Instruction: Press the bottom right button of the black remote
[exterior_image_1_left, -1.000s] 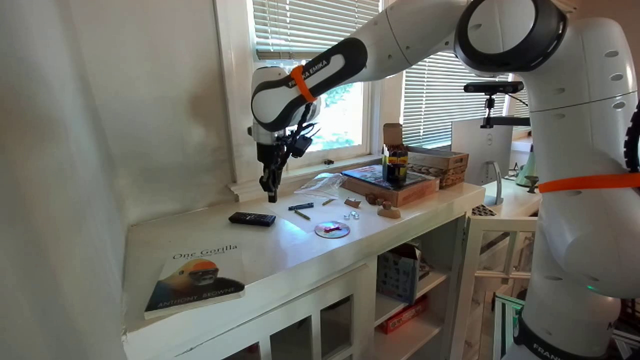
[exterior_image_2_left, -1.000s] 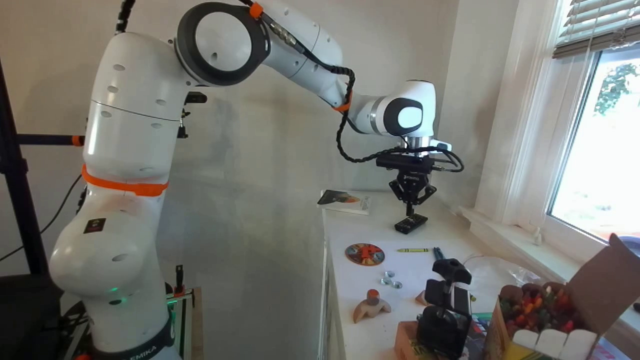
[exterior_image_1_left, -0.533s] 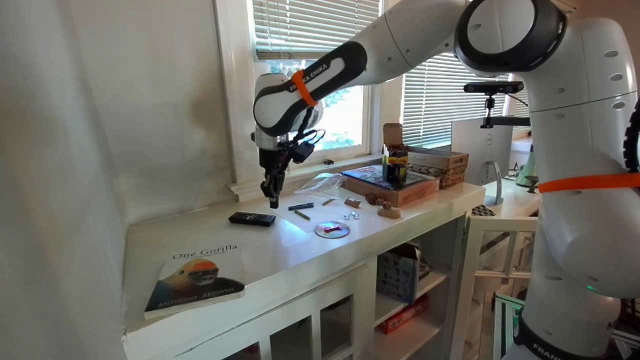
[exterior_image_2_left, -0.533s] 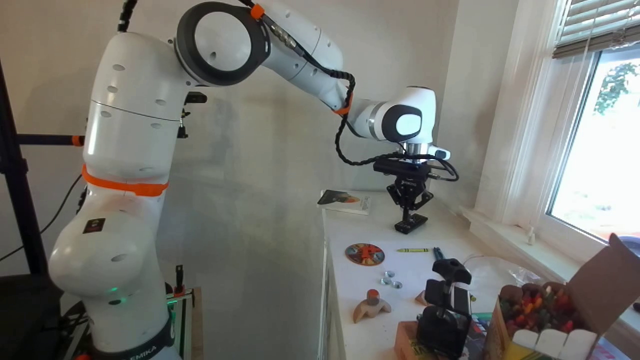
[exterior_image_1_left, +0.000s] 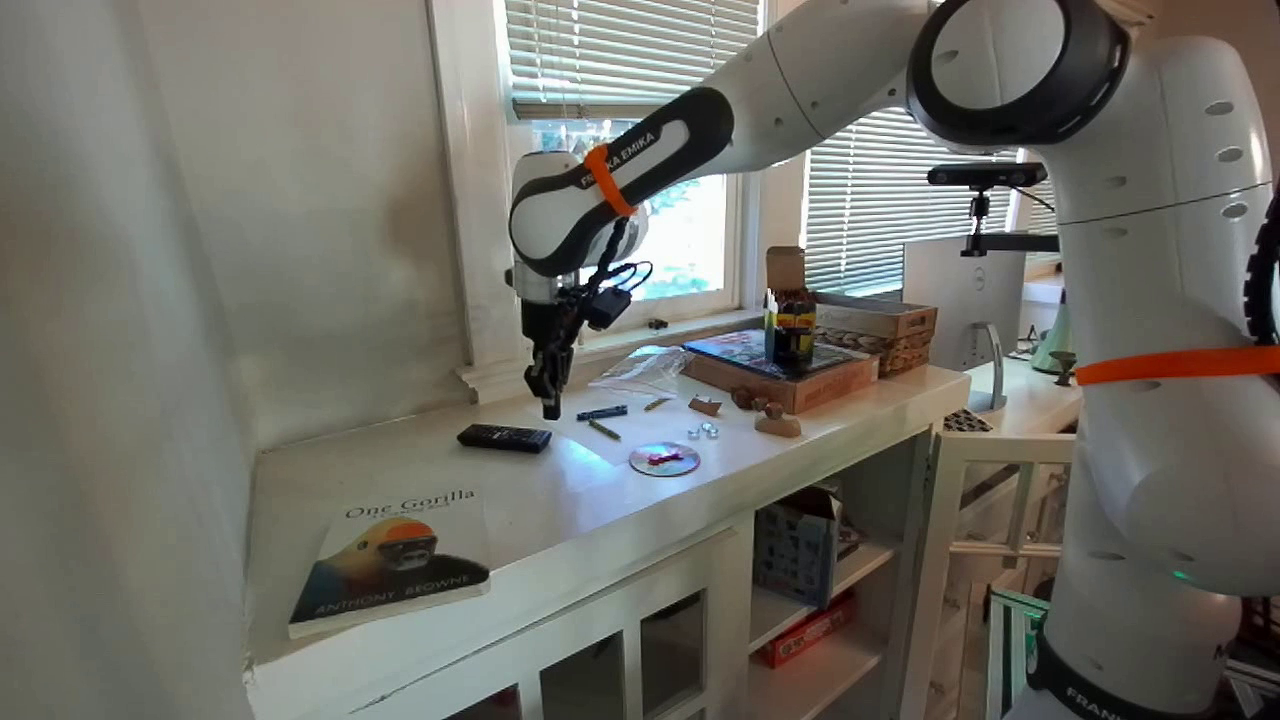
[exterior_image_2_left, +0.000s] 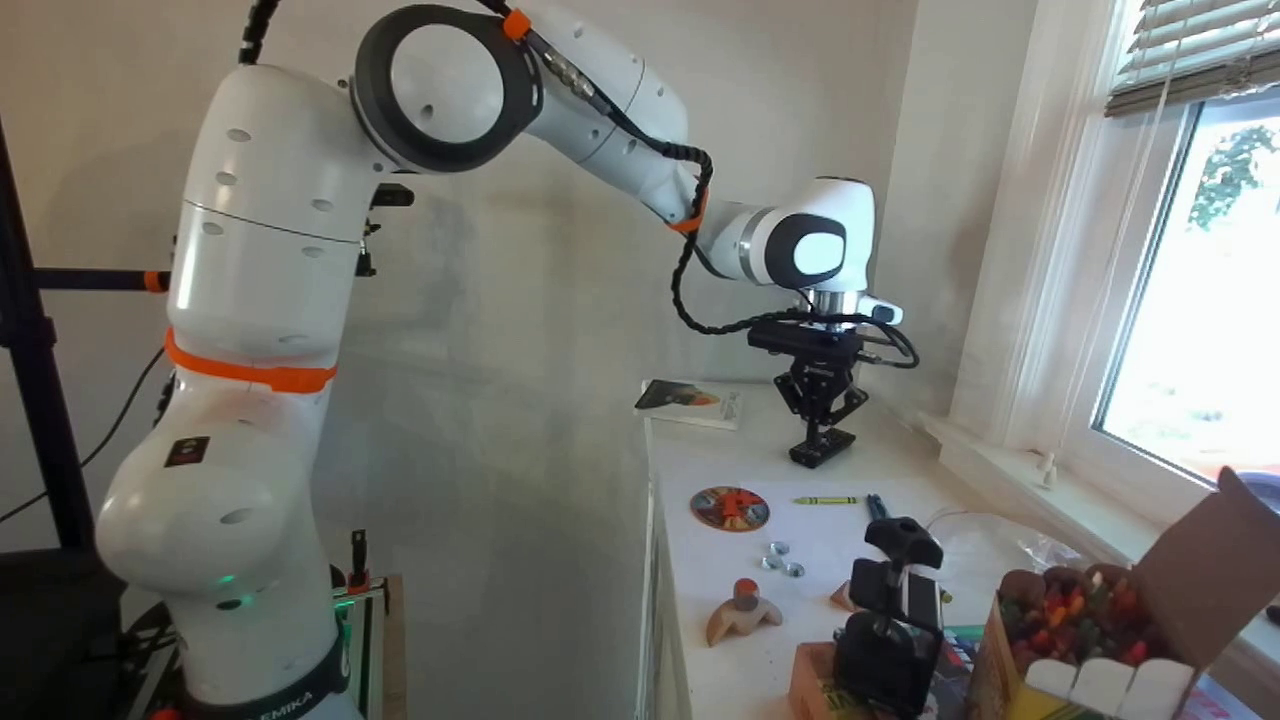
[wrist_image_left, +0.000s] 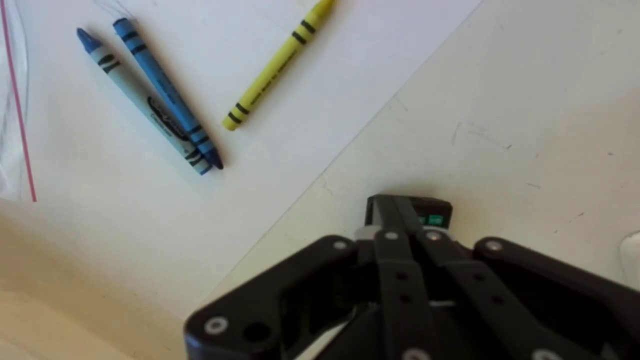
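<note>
End effector (wrist_image_left: 394, 202) clenched, its 2 fingers (wrist_image_left: 385, 212) together, gripping nothing that I can see. Just beneath them lies the remote (exterior_image_1_left: 503, 438), flat on the surface (exterior_image_1_left: 560, 490), its long axis running from the fingers away from the sheet (wrist_image_left: 350, 75). In the wrist view they overlap 1 corner of its end; contact I can't tell. If that end is the bottom, I judge that corner the right-hand one, so the press calls for straight down.

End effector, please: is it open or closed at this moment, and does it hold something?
End effector: closed, holding nothing; it is near one end of the black remote, whether touching cannot be told.
</note>
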